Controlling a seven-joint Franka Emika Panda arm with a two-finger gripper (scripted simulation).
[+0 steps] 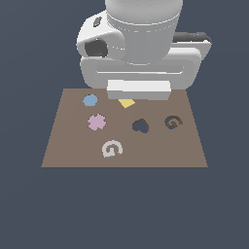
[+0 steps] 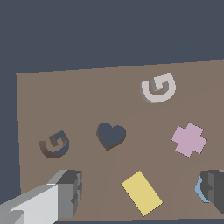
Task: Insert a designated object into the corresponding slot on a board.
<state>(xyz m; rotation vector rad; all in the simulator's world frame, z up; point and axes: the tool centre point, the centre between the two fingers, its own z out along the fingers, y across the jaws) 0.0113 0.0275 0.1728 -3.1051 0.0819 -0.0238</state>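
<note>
The off-white letter-G piece (image 1: 112, 149) lies flat on the brown board (image 1: 68, 151), near its front edge; it also shows in the wrist view (image 2: 158, 88). The dark G-shaped slot (image 1: 172, 122) is at the exterior view's right, also seen in the wrist view (image 2: 54, 144). My gripper (image 1: 138, 92) hangs above the board's back edge, well away from the G piece. In the wrist view the gripper (image 2: 141, 187) is open and empty, its two fingers (image 2: 70, 192) wide apart on either side of the yellow rectangle.
On the board are a pink cross piece (image 1: 97, 122), a blue round piece (image 1: 90, 100), a yellow rectangle (image 1: 127, 102) partly under the hand, and a dark heart-shaped cut-out (image 1: 140, 126). The board lies on a dark blue-grey floor.
</note>
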